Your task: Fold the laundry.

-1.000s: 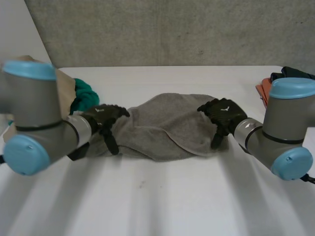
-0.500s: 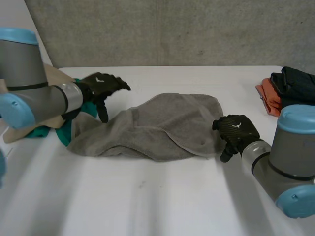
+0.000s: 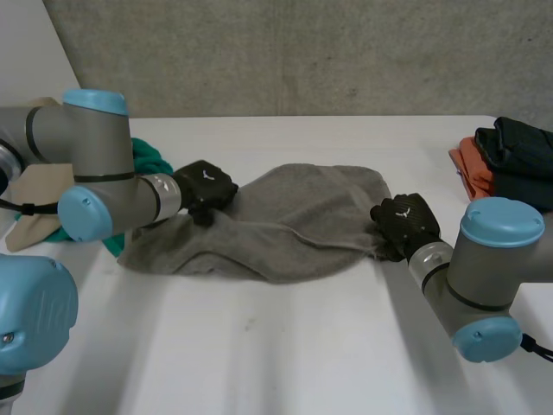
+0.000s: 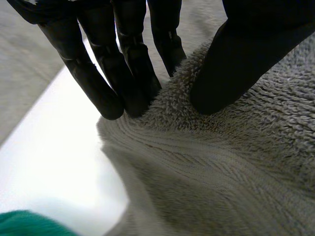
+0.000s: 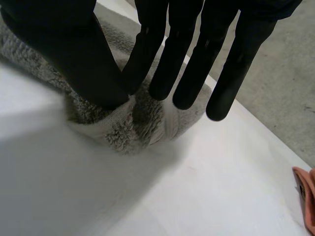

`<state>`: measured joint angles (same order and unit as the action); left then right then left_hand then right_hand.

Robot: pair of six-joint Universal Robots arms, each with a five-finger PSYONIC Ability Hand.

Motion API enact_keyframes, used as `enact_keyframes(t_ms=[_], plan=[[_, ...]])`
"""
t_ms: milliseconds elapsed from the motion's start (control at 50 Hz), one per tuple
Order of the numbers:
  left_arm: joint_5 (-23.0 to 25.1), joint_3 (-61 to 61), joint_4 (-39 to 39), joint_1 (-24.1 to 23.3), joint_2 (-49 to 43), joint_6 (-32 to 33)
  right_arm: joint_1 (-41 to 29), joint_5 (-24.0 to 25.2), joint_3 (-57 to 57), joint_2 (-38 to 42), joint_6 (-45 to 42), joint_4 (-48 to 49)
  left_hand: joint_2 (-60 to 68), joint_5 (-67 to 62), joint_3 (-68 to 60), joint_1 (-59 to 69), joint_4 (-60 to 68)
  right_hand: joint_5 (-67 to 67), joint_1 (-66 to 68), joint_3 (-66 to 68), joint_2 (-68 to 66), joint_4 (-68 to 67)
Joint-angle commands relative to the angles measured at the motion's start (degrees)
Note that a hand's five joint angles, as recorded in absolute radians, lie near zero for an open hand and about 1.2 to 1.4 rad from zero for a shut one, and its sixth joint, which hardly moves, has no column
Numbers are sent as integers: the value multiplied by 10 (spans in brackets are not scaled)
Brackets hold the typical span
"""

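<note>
A crumpled grey towel (image 3: 289, 226) lies across the middle of the white table (image 3: 285, 363). My left hand (image 3: 206, 187) sits at the towel's back edge, left of the middle. In the left wrist view its fingers (image 4: 125, 73) and thumb (image 4: 231, 64) pinch a ridge of the towel (image 4: 226, 162) between them. My right hand (image 3: 403, 225) is at the towel's right edge. There its fingers (image 5: 189, 59) and thumb (image 5: 74, 54) close on a bunched fold of the towel (image 5: 135, 125) resting on the table.
A green cloth (image 3: 149, 161) and a beige cloth (image 3: 34, 194) lie behind my left arm. A stack of dark cloth (image 3: 518, 151) on orange cloth (image 3: 467, 169) sits at the table's right edge. A concrete wall runs behind the table.
My left hand shifted onto the towel's back edge and closed on it. My right hand shifted onto the towel's right edge and closed on it.
</note>
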<state>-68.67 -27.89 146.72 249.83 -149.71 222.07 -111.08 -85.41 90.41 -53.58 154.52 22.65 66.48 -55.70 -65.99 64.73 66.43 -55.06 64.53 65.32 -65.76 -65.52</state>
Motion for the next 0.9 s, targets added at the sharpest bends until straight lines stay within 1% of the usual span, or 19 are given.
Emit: enact_keyframes(t_ms=[20,40,100,120,180,200,260,280,340,360,460,560,580,640,660,720,820,880,900], plan=[[-70,-18,21,2,72,-32,17,0,-1,-36,10,5,135,-143,-140,153,136,-149,155,147,-142,-145],[-82,-34,20,7,103,-43,24,2,-2,-65,10,0,135,-143,-140,153,136,-149,155,147,-142,-145],[-97,-68,18,13,161,-55,34,4,-8,-113,-1,-12,135,-143,-140,153,136,-149,155,147,-142,-145],[-102,-98,19,18,206,-60,43,6,-11,-145,-12,-36,135,-143,-140,153,136,-149,155,147,-142,-145],[-108,-147,22,28,274,-66,53,12,-25,-200,-29,-78,135,-143,-140,153,136,-149,155,147,-142,-145],[-110,-178,25,35,321,-69,62,18,-40,-233,-38,-110,135,-143,-140,153,136,-149,155,147,-142,-145],[-109,-221,39,43,386,-78,75,29,-70,-273,-43,-163,135,-143,-140,153,136,-149,155,147,-142,-145],[-108,-246,51,49,424,-84,81,35,-93,-289,-43,-196,135,-143,-140,153,136,-149,155,147,-142,-145],[-104,-293,78,57,481,-93,86,43,-130,-287,-45,-249,135,-143,-140,153,136,-149,155,147,-142,-145],[-101,-303,83,58,490,-95,86,48,-152,-282,-45,-286,135,-143,-140,153,136,-149,155,147,-142,-145],[-89,-350,98,59,498,-100,83,75,-197,-240,-45,-368,135,-143,-140,153,136,-149,155,147,-142,-145],[-92,-365,111,54,444,-93,65,82,-200,-188,-27,-399,135,-143,-140,153,136,-131,136,128,-124,-126],[-97,-360,111,50,428,-90,53,81,-185,-174,0,-392,135,-143,-140,153,136,18,-12,-20,25,22],[-110,-348,110,44,407,-91,40,80,-157,-159,49,-371,135,-143,-140,153,136,378,-373,-380,385,382],[-119,-337,111,41,397,-94,33,81,-133,-152,77,-354,135,-143,-140,153,136,444,-439,-447,451,449],[-127,-318,111,36,392,-96,20,82,-96,-145,116,-322,135,-143,-140,153,136,448,-443,-451,455,453],[-135,-278,104,20,400,-108,-24,78,-37,-119,198,-232,135,-143,-140,153,136,455,-449,-457,462,459],[-132,-268,98,9,411,-115,-45,73,-30,-104,243,-199,135,-143,-140,153,136,468,-463,-471,475,473],[-131,-261,96,1,420,-118,-56,64,-29,-94,276,-183,135,-143,-140,153,136,485,-479,-487,492,489]])
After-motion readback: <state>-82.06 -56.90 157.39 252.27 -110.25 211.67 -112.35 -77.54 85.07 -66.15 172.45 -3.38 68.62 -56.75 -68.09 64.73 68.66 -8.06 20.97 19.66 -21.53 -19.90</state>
